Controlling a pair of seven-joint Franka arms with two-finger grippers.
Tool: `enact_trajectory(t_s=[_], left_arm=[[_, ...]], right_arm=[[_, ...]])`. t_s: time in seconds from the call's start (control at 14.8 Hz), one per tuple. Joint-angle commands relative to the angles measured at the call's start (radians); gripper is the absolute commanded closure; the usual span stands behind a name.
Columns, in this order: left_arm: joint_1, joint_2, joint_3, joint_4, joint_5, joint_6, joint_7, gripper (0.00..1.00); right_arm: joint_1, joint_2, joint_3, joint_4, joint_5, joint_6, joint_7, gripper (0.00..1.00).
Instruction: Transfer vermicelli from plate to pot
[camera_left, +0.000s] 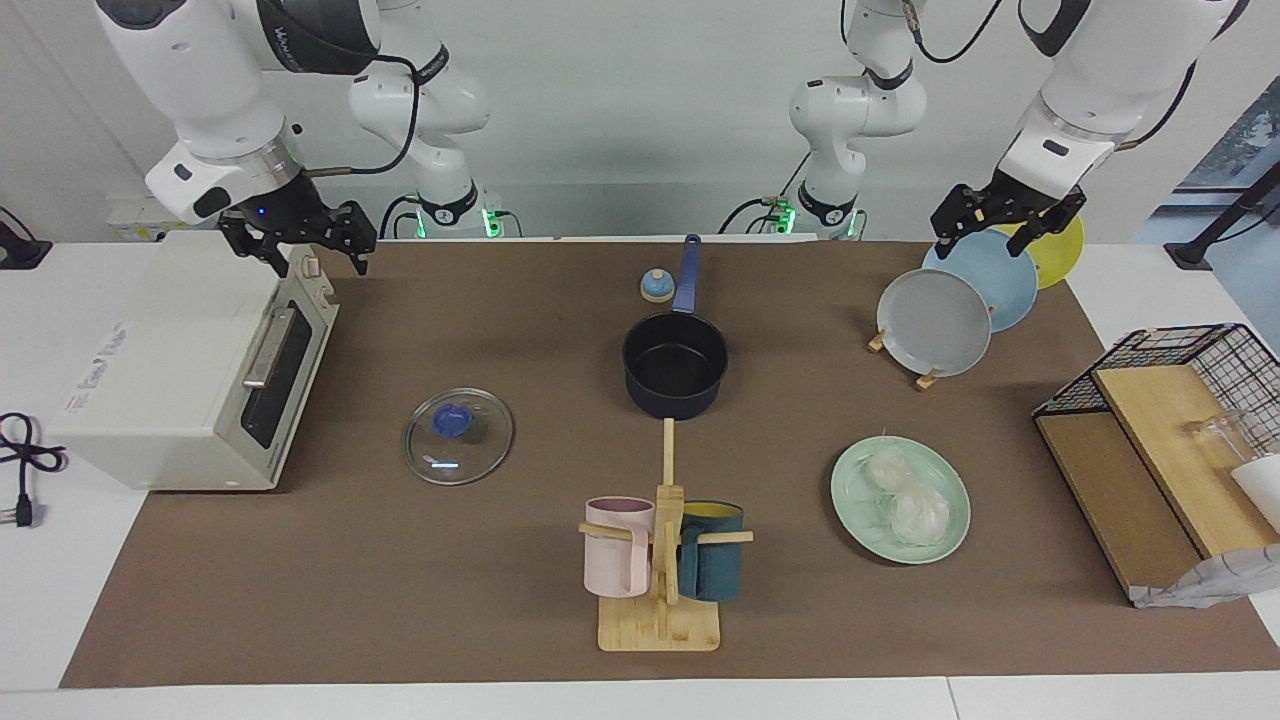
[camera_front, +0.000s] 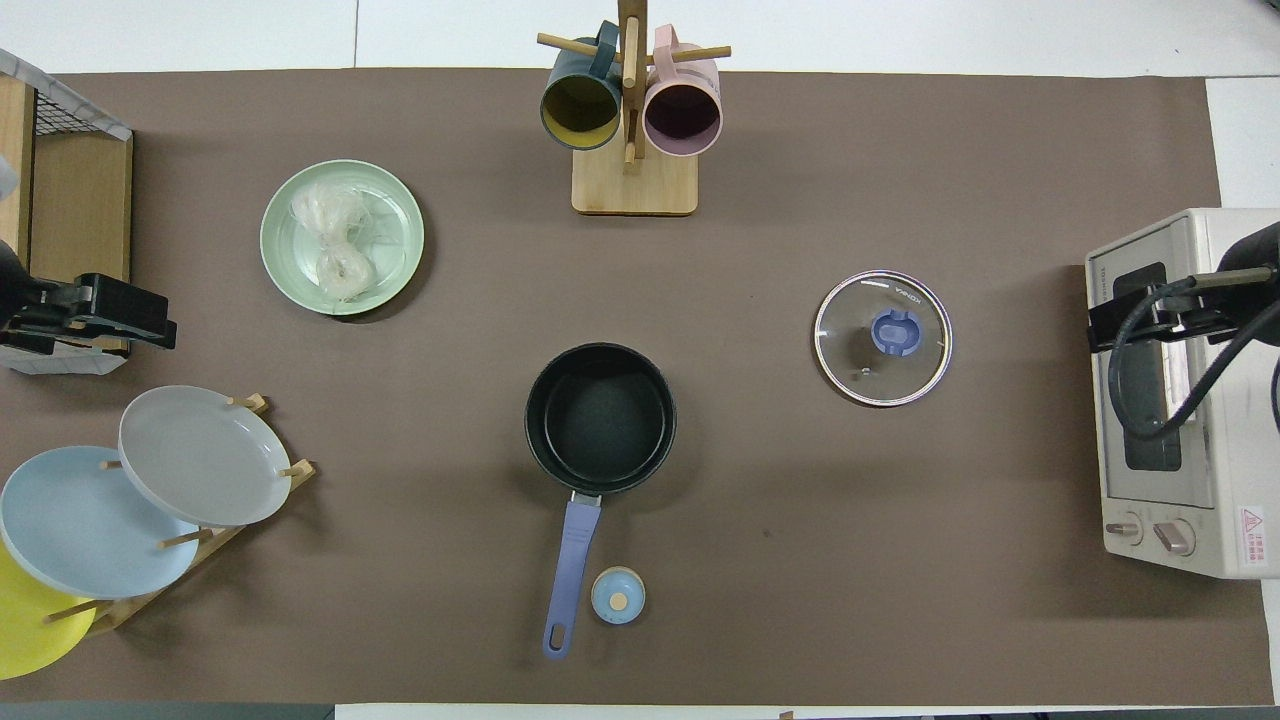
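The pale mint-green plate (camera_left: 858, 522) (camera_front: 396, 228) lies on the brown mat toward the left arm's end, farther from the robots than the pot. Two whitish vermicelli nests (camera_left: 905, 495) (camera_front: 338, 245) lie on it side by side. The dark navy pot (camera_left: 675, 360) (camera_front: 600, 415) stands mid-table, uncovered and empty, its blue handle (camera_front: 570, 565) pointing toward the robots. My left gripper (camera_left: 1000, 228) (camera_front: 110, 318) is open and empty, raised near the plate rack. My right gripper (camera_left: 318, 255) (camera_front: 1110, 325) is open and empty, raised over the toaster oven.
A plate rack (camera_left: 925, 378) holds grey (camera_front: 205, 455), light blue and yellow plates. A glass lid (camera_left: 458, 436) (camera_front: 883, 337) lies near the toaster oven (camera_left: 190, 370). A mug tree (camera_left: 660, 560) (camera_front: 632, 110), a small blue knob (camera_front: 617, 595) and a wire-and-wood shelf (camera_left: 1160, 440) also stand here.
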Motion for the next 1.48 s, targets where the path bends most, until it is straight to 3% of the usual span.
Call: enact_trajectory(t_s=[0.0,0.34,0.81,1.28,1.41], left_arm=[[-0.008,0.001,0.005,0.007,0.011,-0.006,0.001,0.00],[-0.008,-0.001,0.005,0.005,0.011,-0.006,0.004,0.00],[-0.004,0.022,0.005,-0.009,-0.020,0.077,-0.017,0.00],[-0.005,0.336,0.006,-0.005,-0.066,0.409,-0.088,0.00],[-0.011,0.420,0.006,-0.002,-0.063,0.520,-0.159,0.00]], right_arm=[[-0.011,-0.006,0.008,-0.004,0.001,0.010,-0.022,0.00],[-0.009,-0.006,0.008,-0.005,0.001,0.013,-0.016,0.00],[0.026,-0.014,0.015,-0.128,0.023,0.184,0.039,0.00],[0.072,0.164,0.021,-0.159,0.064,0.444,0.045,0.00],[0.083,0.183,0.021,-0.229,0.064,0.562,0.047,0.00]])
